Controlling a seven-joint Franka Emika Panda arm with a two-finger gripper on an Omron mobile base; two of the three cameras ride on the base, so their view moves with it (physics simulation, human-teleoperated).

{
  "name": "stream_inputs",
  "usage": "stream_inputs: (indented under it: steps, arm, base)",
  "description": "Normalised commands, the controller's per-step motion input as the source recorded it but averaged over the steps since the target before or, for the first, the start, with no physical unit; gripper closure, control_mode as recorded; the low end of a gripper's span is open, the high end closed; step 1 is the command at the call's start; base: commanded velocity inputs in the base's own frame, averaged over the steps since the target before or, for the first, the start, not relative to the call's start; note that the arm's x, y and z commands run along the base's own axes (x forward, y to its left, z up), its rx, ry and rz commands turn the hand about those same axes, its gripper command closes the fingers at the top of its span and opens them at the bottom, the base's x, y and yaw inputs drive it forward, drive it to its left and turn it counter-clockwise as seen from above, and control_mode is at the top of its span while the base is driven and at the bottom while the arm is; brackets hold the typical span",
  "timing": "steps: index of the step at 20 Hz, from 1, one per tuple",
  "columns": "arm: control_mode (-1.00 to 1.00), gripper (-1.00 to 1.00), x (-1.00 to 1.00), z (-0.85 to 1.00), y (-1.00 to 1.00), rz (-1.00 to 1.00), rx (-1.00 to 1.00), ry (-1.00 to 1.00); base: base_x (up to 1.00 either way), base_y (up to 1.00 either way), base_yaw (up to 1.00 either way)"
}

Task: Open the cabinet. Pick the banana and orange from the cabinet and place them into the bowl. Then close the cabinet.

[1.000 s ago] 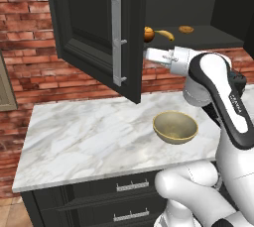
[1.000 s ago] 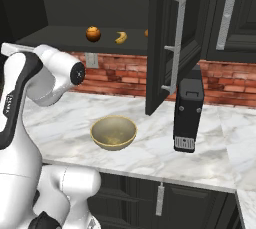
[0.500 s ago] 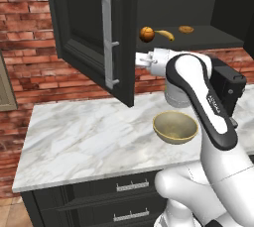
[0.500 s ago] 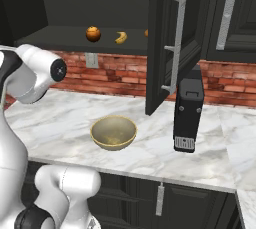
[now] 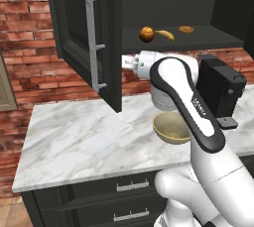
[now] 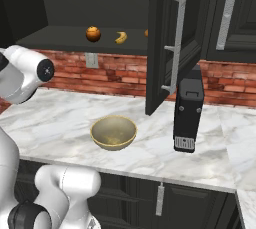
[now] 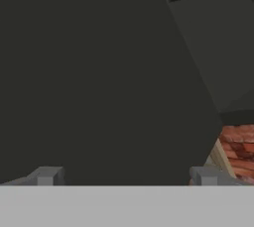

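The cabinet stands open. Its left door is swung out toward me, and its right door hangs open with a silver bar handle. On the shelf sit the orange and the banana, side by side. The bowl rests empty on the marble counter below. My gripper is open with its fingertips wide apart, close against the dark inner face of the left door. My white hand shows just behind that door's edge.
A flat orange-brown lump lies on the shelf to the right of the banana. A black coffee machine stands on the counter beside the bowl, under the right door. Dark drawers run below the counter.
My hand has swung left behind the left door, and that door has opened wider. The arm now hides part of the bowl from the left base camera. The fruit and the bowl have not moved.
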Motion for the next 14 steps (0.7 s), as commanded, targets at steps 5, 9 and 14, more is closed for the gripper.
stream_inputs:
  steps: [5, 9, 14]
  arm:
    - [-1.00, -1.00, 0.00, 0.03, 0.00, -0.01, 0.00, -0.01]
    - [-1.00, -1.00, 0.00, 0.27, -0.27, -0.12, 0.03, 0.00]
    - [-1.00, -1.00, 0.00, 0.28, -0.66, -0.25, 0.01, 0.08]
  base:
    - [0.00, 0.00, 0.00]
    - [0.00, 0.00, 0.00]
    - [0.00, 0.00, 0.00]
